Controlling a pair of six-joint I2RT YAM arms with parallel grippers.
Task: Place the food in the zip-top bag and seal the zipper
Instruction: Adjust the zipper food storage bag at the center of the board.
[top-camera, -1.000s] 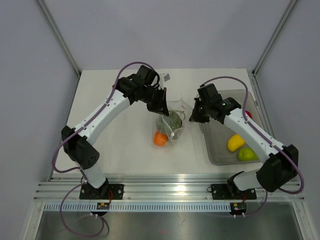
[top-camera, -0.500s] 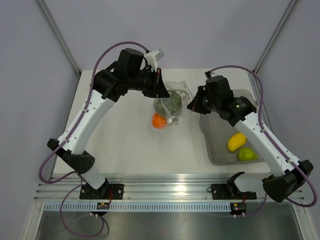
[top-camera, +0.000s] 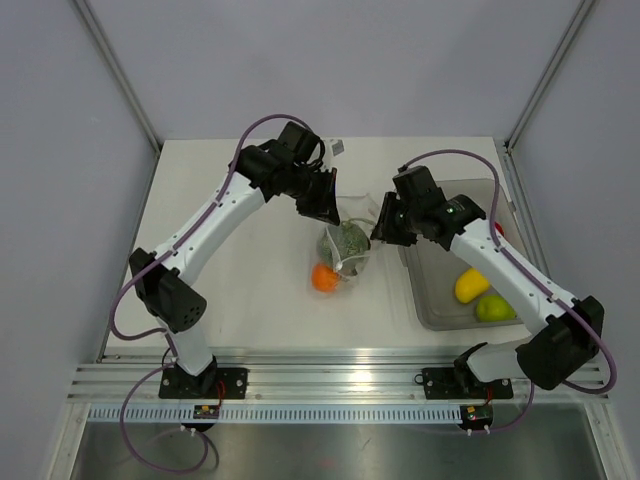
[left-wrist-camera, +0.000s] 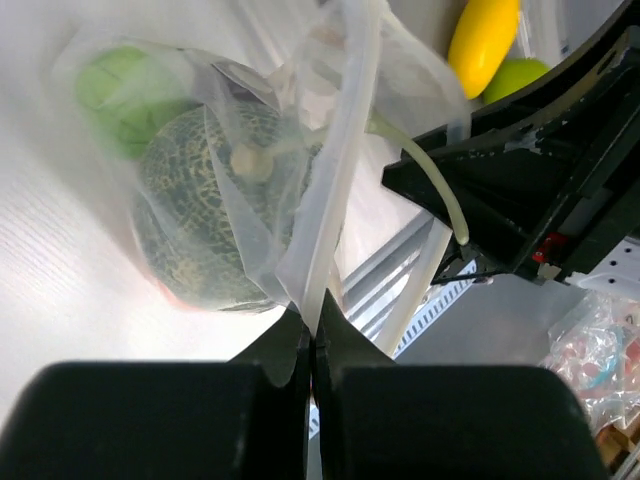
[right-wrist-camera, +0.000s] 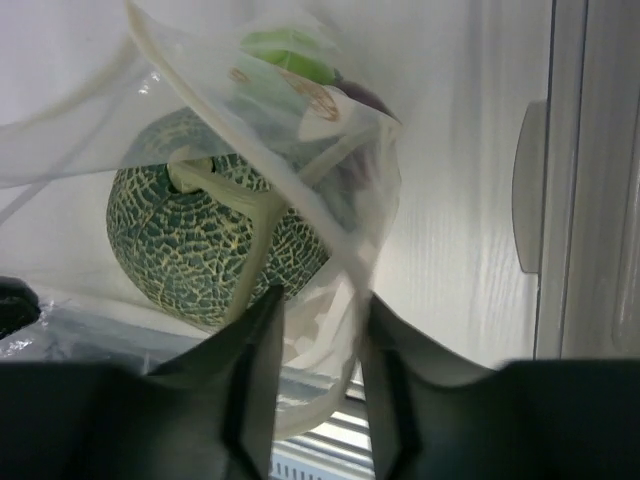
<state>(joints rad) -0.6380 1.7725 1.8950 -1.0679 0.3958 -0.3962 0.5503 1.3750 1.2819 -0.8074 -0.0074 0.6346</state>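
The zip-top bag rests on the table between my two grippers. The netted green melon fills it, and the orange bulges at its lower left. My left gripper is shut on the zipper strip at the bag's rim; the left wrist view shows the melon and a green round inside. My right gripper is at the bag's right edge. In its wrist view its jaws stand apart with loose bag film between them, beside the melon, a green round and the dark plum.
A grey translucent tub stands right of the bag, under the right arm. It holds a yellow fruit, a green fruit and something red at its far side. Metal rails run along the near table edge.
One second ago the bag was on the table. Half a second ago both arms had raised it with the fruit inside. Now both have come down and the bag rests on the table again.
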